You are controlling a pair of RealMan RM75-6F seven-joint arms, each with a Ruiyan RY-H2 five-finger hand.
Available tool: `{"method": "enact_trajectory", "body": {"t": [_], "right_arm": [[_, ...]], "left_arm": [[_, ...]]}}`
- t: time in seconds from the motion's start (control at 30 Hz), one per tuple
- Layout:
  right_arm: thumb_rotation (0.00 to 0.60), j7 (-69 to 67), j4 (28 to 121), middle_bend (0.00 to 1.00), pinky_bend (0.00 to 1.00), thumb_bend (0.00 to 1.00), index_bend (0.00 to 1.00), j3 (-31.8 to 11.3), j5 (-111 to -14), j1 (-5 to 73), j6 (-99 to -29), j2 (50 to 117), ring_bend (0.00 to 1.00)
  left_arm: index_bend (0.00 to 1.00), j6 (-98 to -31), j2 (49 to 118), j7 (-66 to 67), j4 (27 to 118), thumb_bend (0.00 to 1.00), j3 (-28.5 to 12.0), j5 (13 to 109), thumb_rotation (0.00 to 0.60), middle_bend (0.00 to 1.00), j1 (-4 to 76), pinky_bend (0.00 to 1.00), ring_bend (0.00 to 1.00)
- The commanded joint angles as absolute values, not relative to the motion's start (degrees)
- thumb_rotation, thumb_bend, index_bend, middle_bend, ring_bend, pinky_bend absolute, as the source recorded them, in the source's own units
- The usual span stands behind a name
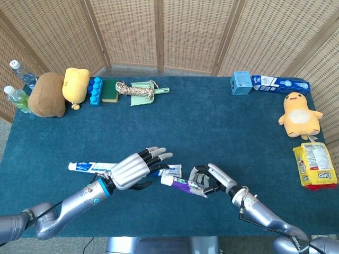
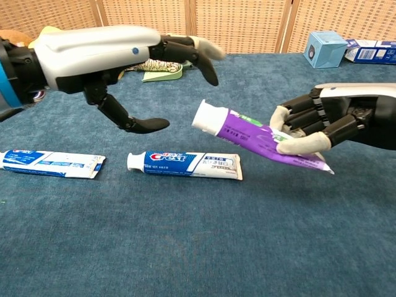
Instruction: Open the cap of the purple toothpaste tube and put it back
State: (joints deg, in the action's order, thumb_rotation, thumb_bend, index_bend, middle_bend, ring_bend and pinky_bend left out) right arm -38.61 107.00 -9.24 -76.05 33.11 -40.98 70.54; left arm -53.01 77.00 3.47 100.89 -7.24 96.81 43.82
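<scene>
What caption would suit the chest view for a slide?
Right hand holds the purple toothpaste tube above the table while the open left hand reaches toward its white cap.
</scene>
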Motion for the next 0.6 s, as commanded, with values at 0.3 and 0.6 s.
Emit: {"method": "enact_trajectory", "body": {"t": [0.3, 0.6], "right_arm": [[0.600, -39.33, 107.12, 0.63, 0.67, 0.46, 0.86, -9.35, -75.57, 34.45, -40.13, 71.55, 0.55], [0.600, -40.58, 107.22, 0.63, 0.67, 0.46, 0.86, -9.26, -75.64, 35.07, -39.54, 71.66, 0.55]], "left_arm": [[0.19, -53.43, 77.87, 3.86, 100.69, 0.34, -5.80, 97.49, 0.600, 0.00, 45.61, 0.10, 0.00], [0.25, -54.50, 79.12, 4.10, 99.77, 0.34, -5.02, 97.33, 0.600, 0.01, 46.26, 0.10, 0.00]]}}
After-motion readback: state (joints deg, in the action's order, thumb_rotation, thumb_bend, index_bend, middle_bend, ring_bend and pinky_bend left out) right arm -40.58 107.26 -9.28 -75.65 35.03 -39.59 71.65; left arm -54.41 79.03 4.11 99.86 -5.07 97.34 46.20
